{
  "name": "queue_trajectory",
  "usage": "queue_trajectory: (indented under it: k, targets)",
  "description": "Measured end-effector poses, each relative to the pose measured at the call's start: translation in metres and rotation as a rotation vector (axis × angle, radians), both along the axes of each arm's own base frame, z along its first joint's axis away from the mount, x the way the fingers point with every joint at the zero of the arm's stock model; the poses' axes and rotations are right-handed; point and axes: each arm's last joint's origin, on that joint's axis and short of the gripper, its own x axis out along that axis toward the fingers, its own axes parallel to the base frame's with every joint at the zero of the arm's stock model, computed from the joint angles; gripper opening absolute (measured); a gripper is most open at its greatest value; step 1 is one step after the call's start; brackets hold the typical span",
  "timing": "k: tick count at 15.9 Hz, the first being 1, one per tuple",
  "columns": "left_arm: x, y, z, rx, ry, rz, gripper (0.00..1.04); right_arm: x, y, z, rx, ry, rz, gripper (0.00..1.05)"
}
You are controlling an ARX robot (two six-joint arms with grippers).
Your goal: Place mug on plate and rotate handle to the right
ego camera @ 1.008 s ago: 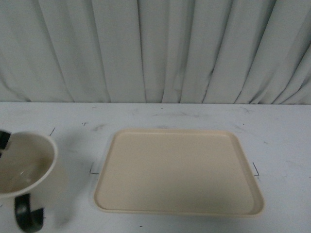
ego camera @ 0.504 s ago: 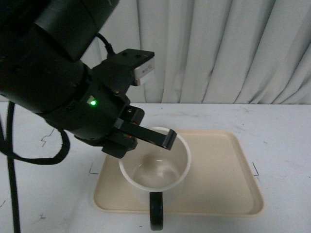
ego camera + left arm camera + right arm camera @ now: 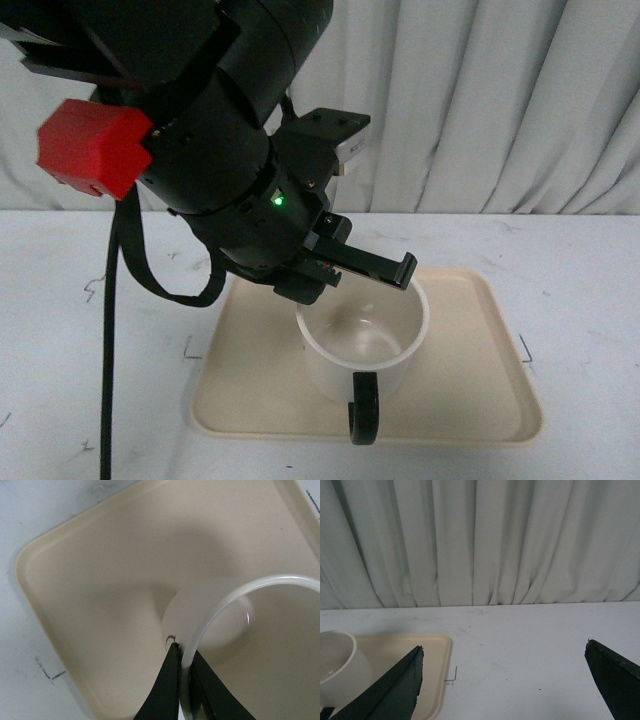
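Note:
The white mug (image 3: 365, 345) is upright over the middle of the beige plate (image 3: 470, 370). Its black handle (image 3: 363, 410) points toward the table's front edge. My left gripper (image 3: 404, 272) is shut on the mug's far rim, one finger inside and one outside. The left wrist view shows the thin white mug rim (image 3: 225, 602) pinched in the left gripper (image 3: 182, 656) above the plate (image 3: 90, 580). I cannot tell whether the mug's base touches the plate. Off to the right, my right gripper (image 3: 503, 646) stands open over bare table, with the mug (image 3: 335, 655) and plate (image 3: 432, 645) beside it.
The white table (image 3: 580, 290) surrounds the plate, with small black corner marks (image 3: 525, 348) beside it. A pale curtain (image 3: 500, 100) hangs along the back. The left arm's black body and red block (image 3: 90, 145) hide the back left.
The left arm has carried the mug from the table's left side over the plate, then a little further right. The handle still points to the front.

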Motion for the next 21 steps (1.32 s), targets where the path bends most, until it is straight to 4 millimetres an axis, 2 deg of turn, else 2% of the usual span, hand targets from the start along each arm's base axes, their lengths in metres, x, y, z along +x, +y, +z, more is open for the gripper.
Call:
queue_trajectory:
  k: [2, 5, 10, 14, 16, 17, 19, 21]
  targets:
    - [0.002, -0.002, -0.003, 0.006, 0.006, -0.001, 0.03, 0.0, 0.0, 0.0, 0.0, 0.0, 0.0, 0.98]
    - [0.01, -0.013, -0.02, 0.037, 0.049, -0.011, 0.03, 0.0, 0.0, 0.0, 0.0, 0.0, 0.0, 0.98]
    - [0.02, -0.02, -0.023, 0.035, 0.063, -0.019, 0.03, 0.0, 0.0, 0.0, 0.0, 0.0, 0.0, 0.98]
    - [0.025, -0.016, -0.025, 0.037, 0.072, -0.004, 0.44, 0.0, 0.0, 0.0, 0.0, 0.0, 0.0, 0.98]
    - [0.023, -0.008, -0.015, -0.004, 0.051, -0.002, 0.66, 0.0, 0.0, 0.0, 0.0, 0.0, 0.0, 0.98]
    - [0.015, -0.001, -0.004, -0.048, 0.03, -0.01, 0.77, 0.0, 0.0, 0.0, 0.0, 0.0, 0.0, 0.98]
    - [-0.003, 0.028, 0.039, -0.204, -0.111, -0.014, 0.98, 0.0, 0.0, 0.0, 0.0, 0.0, 0.0, 0.98]
    - [-0.022, 0.064, 0.086, -0.323, -0.318, 0.013, 0.98, 0.0, 0.0, 0.0, 0.0, 0.0, 0.0, 0.98]
